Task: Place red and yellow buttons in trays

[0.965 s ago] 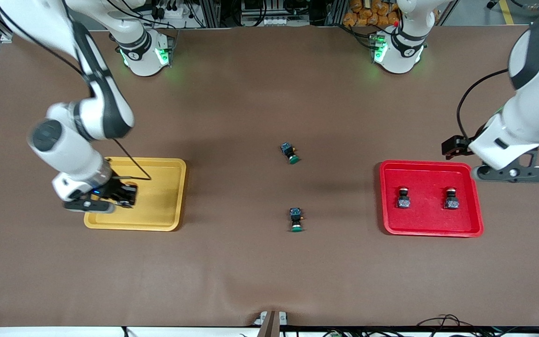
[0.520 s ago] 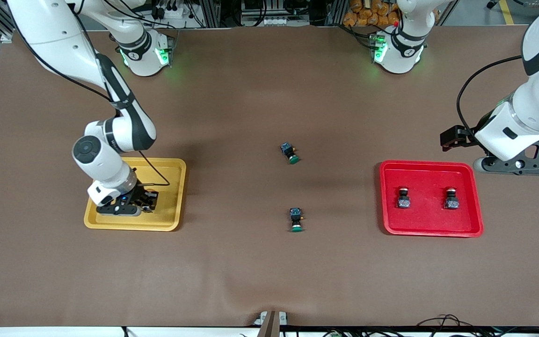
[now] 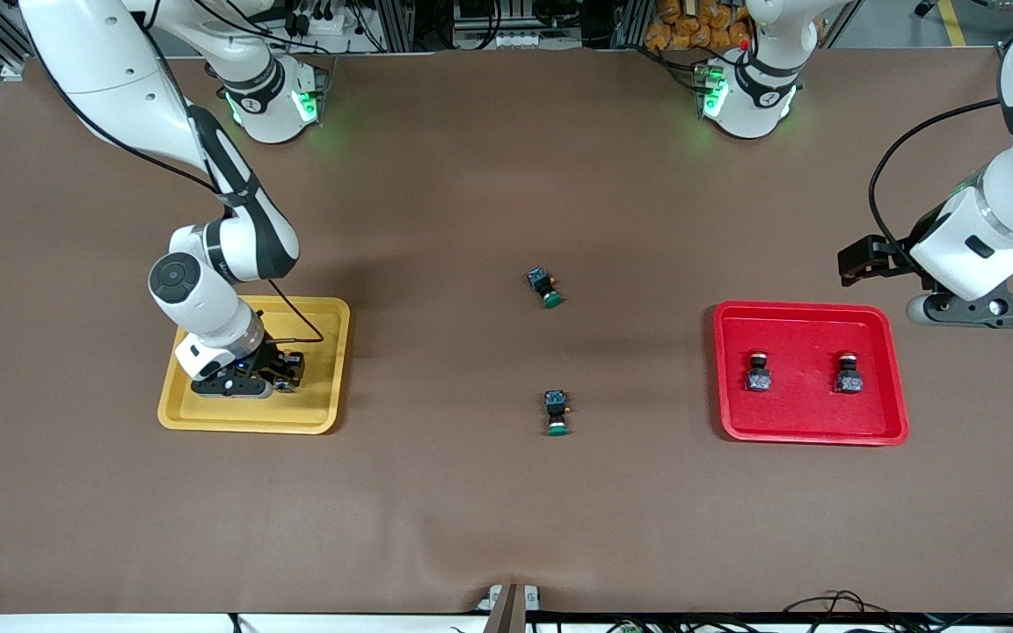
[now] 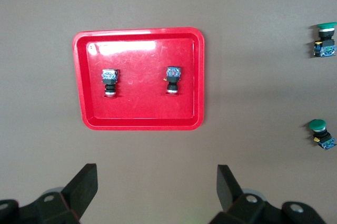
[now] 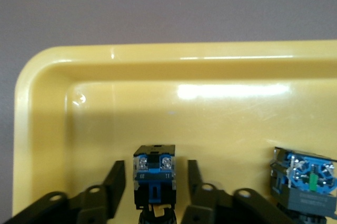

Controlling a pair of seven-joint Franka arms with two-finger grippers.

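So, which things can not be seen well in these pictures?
- Front view: the right tool and arm cover the buttons in the yellow tray.
- Right wrist view: the button between the fingers has its cap cut by the edge; the second button too.
- Left wrist view: the left tool is half cut off.

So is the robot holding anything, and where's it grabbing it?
Nothing is held. The right gripper stands open around a button in the yellow tray, with gaps on both sides. The left gripper is open and empty.

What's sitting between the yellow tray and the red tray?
Two green-capped buttons lie on the table between the yellow tray and red tray, in the front view.
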